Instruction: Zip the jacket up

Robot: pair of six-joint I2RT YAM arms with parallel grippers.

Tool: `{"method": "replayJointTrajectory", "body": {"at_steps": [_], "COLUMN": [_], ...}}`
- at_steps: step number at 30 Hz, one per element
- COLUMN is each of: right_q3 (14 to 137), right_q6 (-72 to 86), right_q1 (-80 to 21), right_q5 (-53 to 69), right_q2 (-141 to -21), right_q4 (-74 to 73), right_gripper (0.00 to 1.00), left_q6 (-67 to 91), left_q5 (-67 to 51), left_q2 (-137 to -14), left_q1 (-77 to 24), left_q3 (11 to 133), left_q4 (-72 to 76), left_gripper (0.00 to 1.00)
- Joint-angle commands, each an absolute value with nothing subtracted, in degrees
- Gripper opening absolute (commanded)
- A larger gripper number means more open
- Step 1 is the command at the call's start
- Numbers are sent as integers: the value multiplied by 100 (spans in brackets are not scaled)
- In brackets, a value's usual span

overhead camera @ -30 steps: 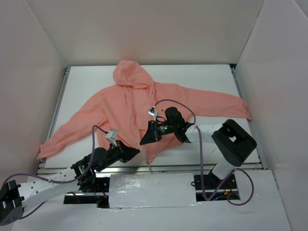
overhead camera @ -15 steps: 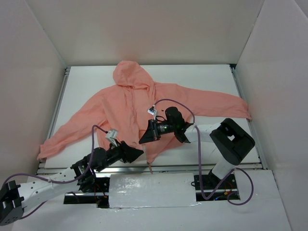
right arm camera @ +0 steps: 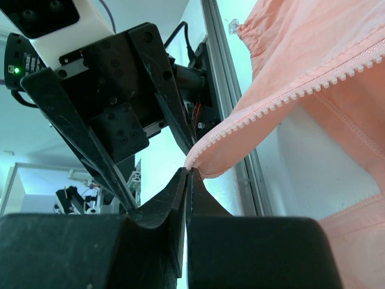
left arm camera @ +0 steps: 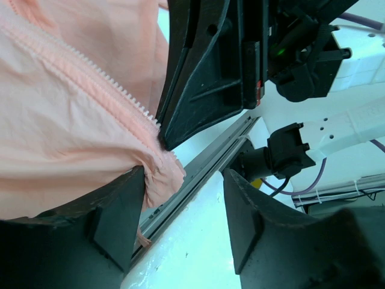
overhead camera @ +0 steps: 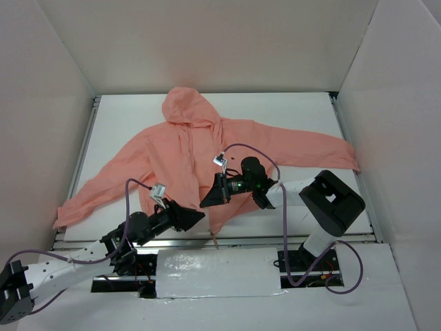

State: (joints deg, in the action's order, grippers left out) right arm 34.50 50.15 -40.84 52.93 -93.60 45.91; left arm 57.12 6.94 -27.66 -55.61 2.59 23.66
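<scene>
The salmon-pink jacket [overhead camera: 179,148] lies spread flat on the white table, hood at the far side and front unzipped. My right gripper [overhead camera: 204,203] is shut on the bottom end of one zipper edge [right arm camera: 271,105] and lifts it slightly; its tips [right arm camera: 188,171] pinch the fabric right at the white teeth. My left gripper [overhead camera: 198,215] is open just beside it at the hem. In the left wrist view the pink hem corner [left arm camera: 162,174] rests against my left finger [left arm camera: 117,211], while the gap between the jaws [left arm camera: 183,180] holds nothing. The zipper slider is not visible.
A metal rail [overhead camera: 234,239] runs along the table's near edge, right under the hem [left arm camera: 204,162]. A white crinkled cover [overhead camera: 213,272] sits between the arm bases. Purple cables [overhead camera: 286,227] loop by the right arm. White walls enclose the table on three sides.
My left gripper has gone from shut to open and edged right toward the hem. My right gripper has closed on the zipper edge and shifted slightly right.
</scene>
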Motion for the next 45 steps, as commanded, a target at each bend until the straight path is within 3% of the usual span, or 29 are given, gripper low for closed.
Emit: {"method": "replayJointTrajectory", "body": {"at_steps": [1, 6, 9, 19, 23, 31, 34, 38, 42, 45], "right_q3": [3375, 3401, 3445, 3402, 3349, 3243, 3217, 3234, 3296, 3384], "right_q6": [5106, 5028, 4992, 5010, 5010, 5062, 5054, 5054, 5036, 4957], "right_q1": [-4069, -4069, -4034, -4034, -4034, -4052, -4052, -4052, -4052, -4052], "right_q5": [5441, 5379, 5405, 5502, 5581, 5722, 5713, 5730, 5757, 5774], "right_q2": [-9325, -9290, -9316, -9264, -9237, -9202, -9211, -9220, -9237, -9246], "right_q4": [5176, 5011, 4983, 5098, 5238, 5528, 5537, 5564, 5485, 5274], "right_gripper": [0, 0, 0, 0, 0, 0, 0, 0, 0, 0], "left_q6": [5695, 5739, 5766, 5730, 5757, 5748, 5739, 5739, 5722, 5695], "left_q5": [677, 554, 571, 677, 694, 668, 694, 729, 712, 694], "left_q2": [-2777, -2927, -2892, -2838, -3014, -3392, -3428, -3366, -3287, -3243], "left_q1": [-5555, -5546, -5546, -5537, -5537, -5537, -5537, -5537, -5537, -5537], "left_q3": [9, -176, -202, -255, -307, -316, -281, -272, -264, -264], "left_q4": [2918, 3102, 3085, 3014, 3155, 3445, 3411, 3287, 3217, 3199], "left_gripper": [66, 39, 31, 46, 36, 34, 21, 13, 14, 27]}}
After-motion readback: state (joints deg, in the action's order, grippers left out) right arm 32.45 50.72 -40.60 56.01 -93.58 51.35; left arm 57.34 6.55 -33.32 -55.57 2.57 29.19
